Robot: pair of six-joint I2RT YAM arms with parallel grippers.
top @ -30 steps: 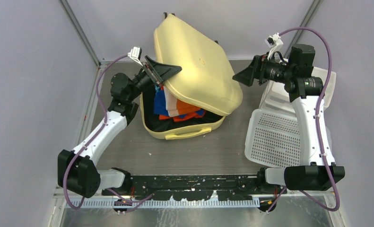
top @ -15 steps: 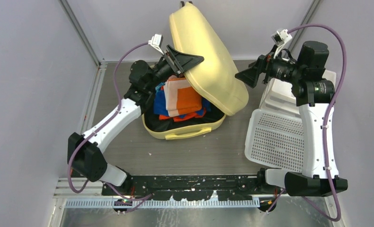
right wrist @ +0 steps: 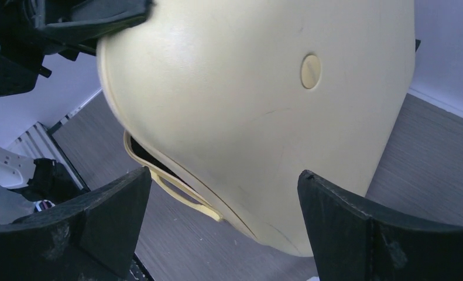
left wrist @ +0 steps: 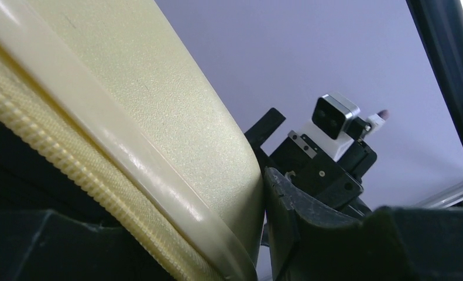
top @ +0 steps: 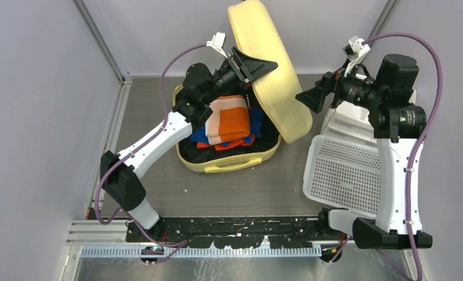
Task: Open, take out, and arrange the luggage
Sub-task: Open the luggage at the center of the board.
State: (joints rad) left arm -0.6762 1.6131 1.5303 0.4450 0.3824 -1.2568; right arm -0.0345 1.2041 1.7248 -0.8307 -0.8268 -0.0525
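Luggage (top: pixel 278 93): pale yellow hard shell, table's rear centre, lid raised near upright over folded clothes (top: pixel 232 117). Your left gripper (top: pixel 257 68) pinches the lid rim, and your right gripper (top: pixel 306 99) is spread wide just off the shell. Room lies before its front edge, with a white basket (top: pixel 340 175) at right.

One luggage (top: pixel 274 70). One white perforated basket (top: pixel 340 170). One white drawer bin (top: pixel 350 124). One pile of folded clothes (top: pixel 232 120); how many pieces cannot be told. Two hands: left hand (top: pixel 255 73), right hand (top: pixel 308 99).

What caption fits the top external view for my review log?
Left gripper holds the luggage lid raised over folded clothes; right gripper hovers open beside the shell.
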